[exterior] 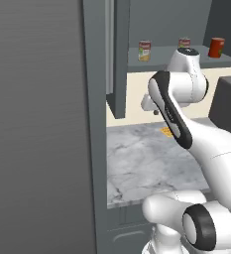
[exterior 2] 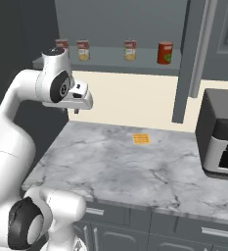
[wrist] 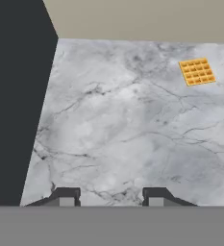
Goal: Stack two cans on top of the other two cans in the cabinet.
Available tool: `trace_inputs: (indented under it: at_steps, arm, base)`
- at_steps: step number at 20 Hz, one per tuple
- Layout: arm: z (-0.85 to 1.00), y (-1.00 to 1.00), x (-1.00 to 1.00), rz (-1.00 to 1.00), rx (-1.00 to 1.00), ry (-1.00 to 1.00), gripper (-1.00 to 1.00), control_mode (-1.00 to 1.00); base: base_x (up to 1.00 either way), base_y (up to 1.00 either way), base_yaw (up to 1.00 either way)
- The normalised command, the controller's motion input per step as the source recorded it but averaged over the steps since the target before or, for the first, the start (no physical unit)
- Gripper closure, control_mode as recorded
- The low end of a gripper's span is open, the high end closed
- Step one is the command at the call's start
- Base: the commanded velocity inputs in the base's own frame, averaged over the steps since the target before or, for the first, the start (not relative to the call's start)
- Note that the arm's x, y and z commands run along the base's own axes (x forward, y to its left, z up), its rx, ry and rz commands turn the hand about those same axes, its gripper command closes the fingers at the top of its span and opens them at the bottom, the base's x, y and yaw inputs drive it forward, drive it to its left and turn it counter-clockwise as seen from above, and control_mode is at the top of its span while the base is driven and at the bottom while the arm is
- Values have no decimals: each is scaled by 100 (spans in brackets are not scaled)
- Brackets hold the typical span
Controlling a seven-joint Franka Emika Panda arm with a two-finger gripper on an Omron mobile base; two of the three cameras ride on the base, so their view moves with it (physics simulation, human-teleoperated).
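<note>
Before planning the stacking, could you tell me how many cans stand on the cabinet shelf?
4: three labelled cans, the leftmost partly hidden by the arm, and a red-orange can at the right.

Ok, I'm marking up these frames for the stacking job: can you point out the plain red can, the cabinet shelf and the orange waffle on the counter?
plain red can (exterior 2: 165, 53), right base view, middle of its side.
cabinet shelf (exterior 2: 110, 65), right base view, bare front part.
orange waffle (wrist: 197, 71), hand view, centre of its top.

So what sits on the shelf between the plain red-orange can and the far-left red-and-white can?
In the right base view, two more red-and-white labelled cans stand between the plain red-orange can and the far-left red-and-white can.
</note>
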Motion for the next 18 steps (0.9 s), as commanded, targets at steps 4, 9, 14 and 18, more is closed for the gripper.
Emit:
trace_inputs:
  at_steps: [4, 9, 14, 18]
  arm:
    - [0, 0, -10, 0, 0, -7, -100, -100]
    - [2, 0, -32, 0, 0, -42, -100, -100]
    - [20, 0, -21, 0, 0, -37, -100, -100]
    - [37, 0, -7, 0, 0, -35, -100, -100]
  base:
    - [0, 0, 0]
    - [0, 0, 0]
    - [0, 0, 0]
    - [0, 0, 0]
